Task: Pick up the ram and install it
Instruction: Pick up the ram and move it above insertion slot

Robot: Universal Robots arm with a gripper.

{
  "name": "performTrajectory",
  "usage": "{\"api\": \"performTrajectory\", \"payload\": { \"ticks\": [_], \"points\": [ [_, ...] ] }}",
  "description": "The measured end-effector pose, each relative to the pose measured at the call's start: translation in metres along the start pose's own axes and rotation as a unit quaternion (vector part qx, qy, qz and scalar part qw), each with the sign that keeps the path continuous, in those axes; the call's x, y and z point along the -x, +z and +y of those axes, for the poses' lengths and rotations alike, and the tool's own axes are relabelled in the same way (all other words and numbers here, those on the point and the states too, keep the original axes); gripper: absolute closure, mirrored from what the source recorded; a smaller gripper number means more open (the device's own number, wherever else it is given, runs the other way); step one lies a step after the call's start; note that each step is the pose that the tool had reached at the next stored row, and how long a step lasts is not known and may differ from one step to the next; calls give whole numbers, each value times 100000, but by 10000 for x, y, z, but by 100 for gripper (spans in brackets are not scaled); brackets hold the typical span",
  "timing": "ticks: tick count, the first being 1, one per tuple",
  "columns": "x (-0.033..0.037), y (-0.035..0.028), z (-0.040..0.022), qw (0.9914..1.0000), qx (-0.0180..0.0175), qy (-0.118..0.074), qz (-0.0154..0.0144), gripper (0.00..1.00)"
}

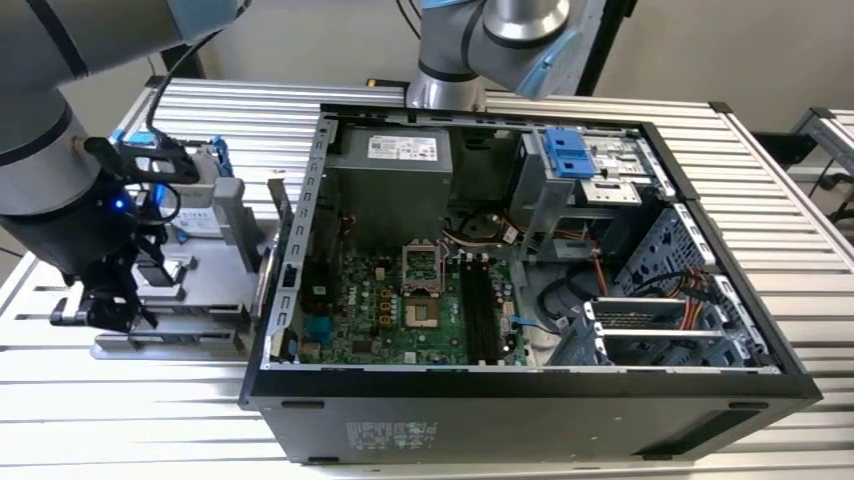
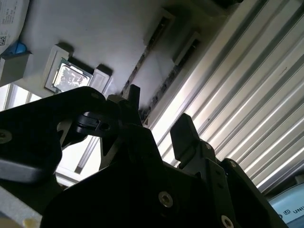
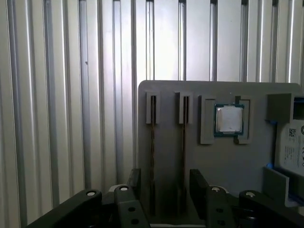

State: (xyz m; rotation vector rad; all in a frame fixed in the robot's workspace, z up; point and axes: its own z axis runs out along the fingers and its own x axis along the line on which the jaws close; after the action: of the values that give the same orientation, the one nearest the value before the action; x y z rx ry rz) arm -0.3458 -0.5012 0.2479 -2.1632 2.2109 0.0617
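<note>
Two rams stand on edge in narrow slots of a grey holder tray [image 3: 228,161], one ram [image 3: 152,152] beside the other ram [image 3: 184,152]. In the second wrist view they show as thin dark strips [image 2: 142,66]. My gripper [image 3: 165,173] hovers over the near end of the tray, open, its two black fingers [image 3: 134,183] apart with nothing held; both strips lie in line with the gap. In the exterior view the gripper [image 1: 104,308] hangs over the tray [image 1: 200,320] at the exterior view's left, outside the computer case [image 1: 534,400].
A square silver processor chip [image 3: 229,118] sits in a tray pocket beside the rams. A hard drive in a blue bracket [image 3: 292,137] lies at the tray's edge. The open case shows the motherboard's long memory slots [image 1: 483,310]. Ribbed metal tabletop [image 3: 57,95] surrounds everything.
</note>
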Motion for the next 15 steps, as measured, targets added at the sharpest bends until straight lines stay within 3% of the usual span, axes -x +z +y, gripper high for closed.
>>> {"api": "performTrajectory", "payload": {
  "ticks": [13, 14, 15],
  "points": [
    [-54, 236, 0, 100000, 26, -5, -1, 0],
    [-74, 349, 0, 100000, 26, -3, 3, 0],
    [-76, 375, 0, 100000, 23, -5, -3, 0]
  ]
}}
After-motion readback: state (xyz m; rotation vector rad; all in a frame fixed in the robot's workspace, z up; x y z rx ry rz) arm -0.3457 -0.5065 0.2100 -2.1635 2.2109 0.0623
